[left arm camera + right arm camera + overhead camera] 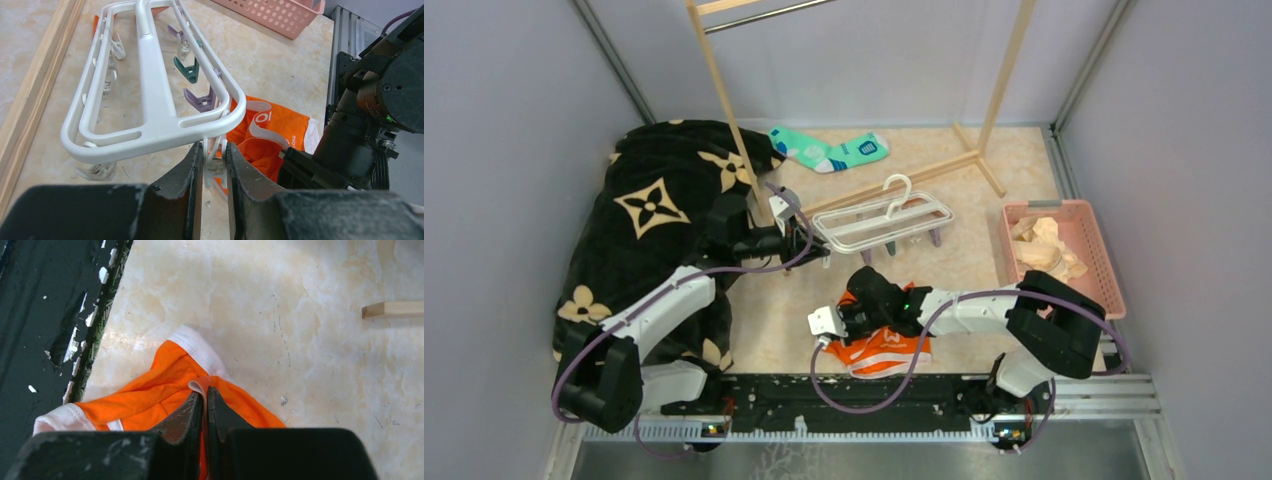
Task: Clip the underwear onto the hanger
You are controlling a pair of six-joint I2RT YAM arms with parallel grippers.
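We see right gripper [205, 391] pinched shut on underwear [145, 397] fold, near desk [300, 315] edge; left gripper [214, 150] clamped on hanger [150, 80] corner, farther back.

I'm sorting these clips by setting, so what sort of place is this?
Probably a robot test cell staged as a laundry corner: plain grey walls box in a table with robot arms at its edge, while a wooden rack, clip hanger and pink basket set the laundry scene.
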